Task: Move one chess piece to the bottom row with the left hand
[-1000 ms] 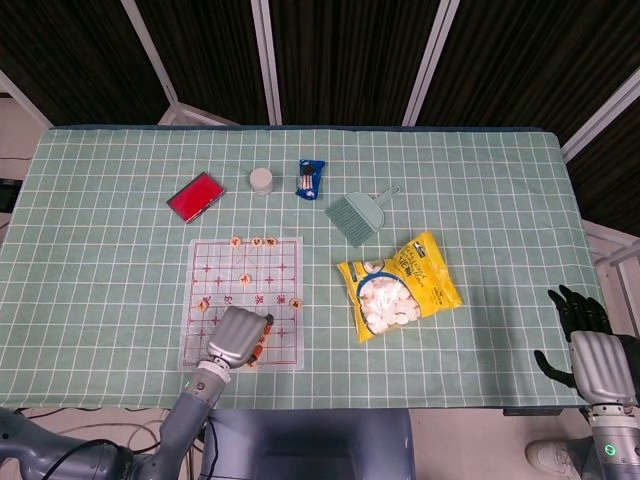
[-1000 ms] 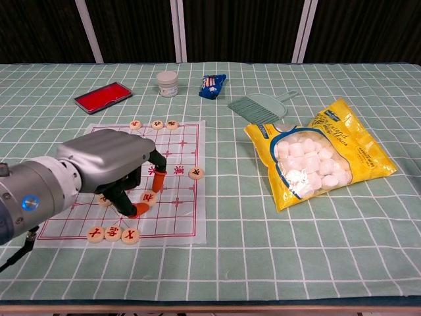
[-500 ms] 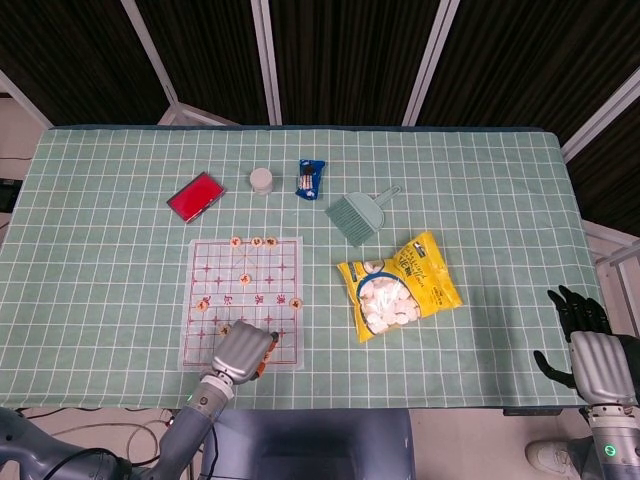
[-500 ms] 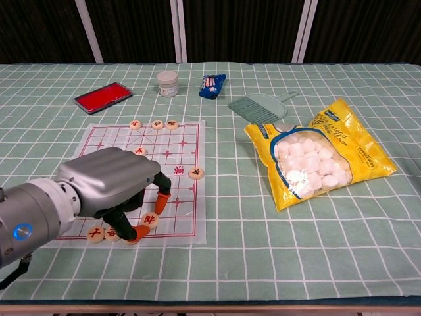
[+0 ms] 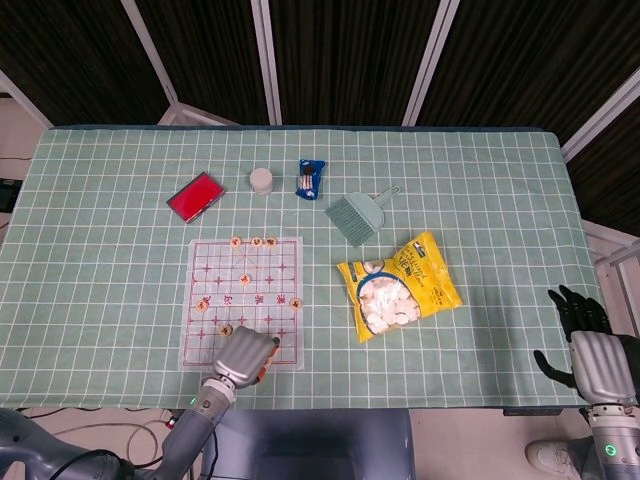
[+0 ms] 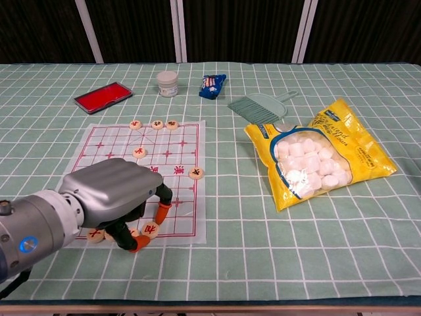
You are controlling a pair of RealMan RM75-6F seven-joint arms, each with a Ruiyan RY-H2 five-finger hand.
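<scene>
A chess piece [image 6: 150,229], a flat round disc with a red character facing up, lies on the bottom row of the paper chessboard [image 6: 181,197] at the near table [image 5: 100,200] edge, touching the orange-tipped fingers [image 6: 160,212] of the left robot hand [image 6: 112,197]. The fingers curl down around the disc; whether they grip it or merely rest against it cannot be told. Being round, the piece has no long axis to speak of.

The chest view shows about eight other pieces on the board: three in the top row [image 6: 156,124], one below them [image 6: 139,152], one at the right edge [image 6: 196,173], and three partly hidden under the hand in the bottom row [image 6: 96,234]. The head view hides the bottom row beneath the hand [image 5: 246,354].

Only the head view shows the right robot hand [image 5: 583,338], off the table's right corner, fingers apart and holding nothing.

Also on the table: one red case [image 6: 102,97], one white jar [image 6: 167,83], one blue snack packet [image 6: 212,85], one green dustpan brush [image 6: 260,105], one yellow marshmallow bag [image 6: 322,151].
</scene>
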